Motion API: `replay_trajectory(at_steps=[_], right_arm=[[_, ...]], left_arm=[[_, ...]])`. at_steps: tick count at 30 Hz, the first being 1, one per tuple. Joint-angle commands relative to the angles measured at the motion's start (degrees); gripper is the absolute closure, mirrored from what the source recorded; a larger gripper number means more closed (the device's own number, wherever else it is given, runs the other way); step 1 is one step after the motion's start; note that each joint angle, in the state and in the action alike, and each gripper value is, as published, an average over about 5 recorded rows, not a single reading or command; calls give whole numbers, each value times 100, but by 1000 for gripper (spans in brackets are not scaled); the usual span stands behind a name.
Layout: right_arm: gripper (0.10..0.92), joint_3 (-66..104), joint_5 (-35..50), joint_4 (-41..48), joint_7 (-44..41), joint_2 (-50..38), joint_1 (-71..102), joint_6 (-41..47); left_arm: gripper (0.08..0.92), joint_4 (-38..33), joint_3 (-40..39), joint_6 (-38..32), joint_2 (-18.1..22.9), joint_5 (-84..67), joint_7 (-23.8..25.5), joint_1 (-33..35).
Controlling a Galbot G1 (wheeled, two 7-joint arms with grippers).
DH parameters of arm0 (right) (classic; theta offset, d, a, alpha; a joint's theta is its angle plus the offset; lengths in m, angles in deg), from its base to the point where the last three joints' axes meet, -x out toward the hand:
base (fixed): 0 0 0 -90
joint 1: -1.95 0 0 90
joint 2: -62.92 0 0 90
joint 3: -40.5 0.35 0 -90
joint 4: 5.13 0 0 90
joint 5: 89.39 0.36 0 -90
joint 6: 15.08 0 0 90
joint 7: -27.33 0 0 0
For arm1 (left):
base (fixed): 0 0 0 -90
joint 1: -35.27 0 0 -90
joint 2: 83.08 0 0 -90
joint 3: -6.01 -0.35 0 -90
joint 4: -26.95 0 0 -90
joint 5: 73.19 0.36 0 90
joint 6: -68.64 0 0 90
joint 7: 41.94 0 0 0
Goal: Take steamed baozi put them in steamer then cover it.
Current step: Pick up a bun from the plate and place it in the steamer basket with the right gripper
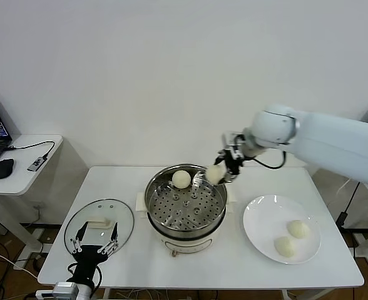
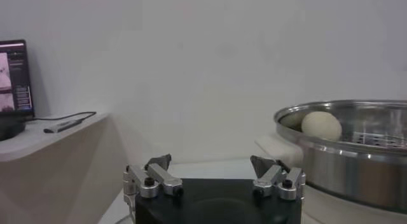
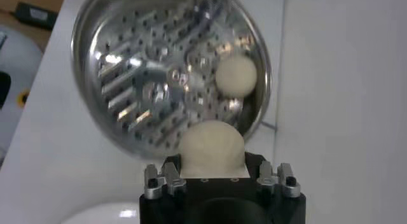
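The right gripper, mid-frame over the steamer rim, grasps a soft baozi; squeeze its sides gently. The left gripper waits, fingers apart, lower left.

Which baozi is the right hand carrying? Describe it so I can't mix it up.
Find the steel steamer at the table's centre. Above its far right rim, the right hand grips one baozi. It alone is in the air: another lies on the steamer's tray, two on the white plate.
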Motion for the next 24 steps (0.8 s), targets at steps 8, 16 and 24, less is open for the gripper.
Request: replay_trajectory(at_steps=[8, 16, 24], right_arm=[[406, 143, 415, 1194, 357, 1898, 850, 488], [406, 188, 401, 1384, 484, 2172, 1126, 671], [404, 213, 353, 1507, 582, 2322, 1187, 767]], left_arm=[[177, -19, 55, -13, -12, -5, 1, 53], [177, -36, 35, -14, 19, 6, 4, 67], [177, -45, 38, -20, 26, 5, 8, 82]])
